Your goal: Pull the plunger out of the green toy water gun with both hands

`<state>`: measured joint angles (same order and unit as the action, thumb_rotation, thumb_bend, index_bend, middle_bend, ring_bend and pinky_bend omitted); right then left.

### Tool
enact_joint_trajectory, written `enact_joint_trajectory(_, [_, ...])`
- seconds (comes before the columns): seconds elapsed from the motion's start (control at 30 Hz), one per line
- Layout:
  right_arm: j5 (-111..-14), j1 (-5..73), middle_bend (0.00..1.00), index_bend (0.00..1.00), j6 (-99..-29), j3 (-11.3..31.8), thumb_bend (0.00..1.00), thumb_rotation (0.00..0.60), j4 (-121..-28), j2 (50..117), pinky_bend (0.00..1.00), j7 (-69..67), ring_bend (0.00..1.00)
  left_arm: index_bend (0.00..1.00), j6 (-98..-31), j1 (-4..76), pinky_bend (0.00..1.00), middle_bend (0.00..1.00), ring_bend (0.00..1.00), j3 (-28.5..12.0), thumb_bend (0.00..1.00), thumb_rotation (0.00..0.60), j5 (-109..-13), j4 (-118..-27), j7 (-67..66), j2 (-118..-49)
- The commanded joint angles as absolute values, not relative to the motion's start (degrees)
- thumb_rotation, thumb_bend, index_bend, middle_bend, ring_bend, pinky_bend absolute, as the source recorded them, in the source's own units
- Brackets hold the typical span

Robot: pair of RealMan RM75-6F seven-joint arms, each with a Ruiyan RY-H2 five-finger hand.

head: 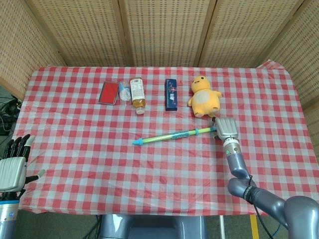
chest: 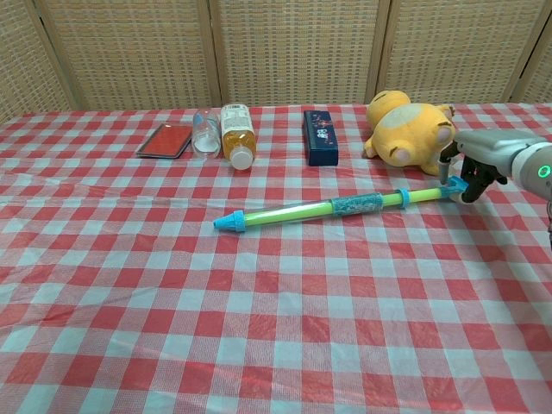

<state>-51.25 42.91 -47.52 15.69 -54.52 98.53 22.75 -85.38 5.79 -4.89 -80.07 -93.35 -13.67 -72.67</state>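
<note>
I see the long green plastic toy water gun (chest: pixel 310 209) lying mid-tabletop (chest: pixel 276 328). My right robot hand (chest: pixel 473 169) pinches its plunger end (chest: pixel 450 191), beside the yellow plush toy (chest: pixel 407 128). My left robot hand (head: pixel 13 162) hangs spread, holding nothing, off the tabletop's edge.

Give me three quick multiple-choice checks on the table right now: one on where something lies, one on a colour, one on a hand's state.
1. Where is the blue box?
A. between the tea bottle and the yellow plush toy
B. left of the red case
C. at the near table edge

2. What colour is the water gun nozzle tip?
A. red
B. light blue
C. yellow

3. What is the left hand doing?
A. gripping the barrel
B. holding the bottle
C. open, off the table's left edge

Answers: 1 A, the head view shows it between them. 2 B, chest view shows the tip. 3 C, it holds nothing, fingers apart.
</note>
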Motion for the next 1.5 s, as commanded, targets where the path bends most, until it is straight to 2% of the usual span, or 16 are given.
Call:
enact_joint_trajectory(0.03, [-51.1, 43.2, 1.00, 0.45, -47.0, 15.6, 0.54, 0.600, -53.4, 99.2, 0.78, 22.6, 1.00, 0.00, -85.3, 5.8, 0.00, 0.00, 0.00, -4.9, 0.00, 0.600, -80.0, -93.3, -13.7, -72.7])
enact_joint_trajectory(0.33, [-50.8, 43.0, 1.00, 0.48, -46.1, 15.1, 0.54, 0.600, -51.4, 100.2, 0.78, 22.6, 1.00, 0.00, -84.9, 6.0, 0.00, 0.00, 0.00, -4.9, 0.00, 0.600, -79.8, -93.3, -13.6, -72.7])
enact_joint_trajectory(0.47, [-51.0, 42.6, 1.00, 0.57, -46.3, 14.9, 0.54, 0.600, -51.5, 100.2, 0.78, 22.4, 1.00, 0.00, -84.9, 6.0, 0.00, 0.00, 0.00, -4.8, 0.00, 0.600, -79.8, -93.4, -13.5, -72.6])
enact_joint_trajectory(0.67, [-51.5, 41.6, 1.00, 0.77, -47.0, 14.3, 0.54, 0.600, -52.4, 99.7, 0.78, 22.2, 1.00, 0.00, -85.3, 5.9, 0.00, 0.00, 0.00, -4.7, 0.00, 0.600, -80.2, -93.7, -13.2, -72.4])
enact_joint_trajectory(0.87, [-51.9, 40.6, 1.00, 0.82, -48.7, 14.1, 0.54, 0.600, -56.0, 97.9, 0.78, 22.9, 1.00, 0.00, -85.2, 5.9, 0.00, 0.00, 0.00, -4.5, 0.00, 0.600, -80.5, -94.0, -13.0, -72.2])
enact_joint_trajectory(1.0, [-50.1, 40.1, 1.00, 0.83, -51.3, 14.7, 0.54, 0.600, -61.1, 95.7, 0.78, 26.4, 1.00, 0.00, -85.1, 6.0, 0.00, 0.00, 0.00, -4.4, 0.00, 0.600, -80.8, -94.4, -13.0, -72.0])
enact_joint_trajectory(1.33, [-40.2, 40.2, 1.00, 0.84, -61.2, 18.6, 0.55, 0.600, -82.4, 88.5, 0.78, 39.0, 1.00, 0.00, -84.2, 6.8, 0.00, 0.00, 0.00, -4.9, 0.00, 0.600, -80.7, -96.6, -12.2, -70.7])
enact_joint_trajectory(1.5, [-34.8, 41.5, 1.00, 0.84, -66.5, 19.8, 0.55, 0.600, -89.2, 87.4, 0.78, 44.7, 1.00, 0.00, -83.6, 7.3, 0.00, 0.00, 0.00, -5.5, 0.00, 0.600, -80.3, -97.9, -12.2, -69.8])
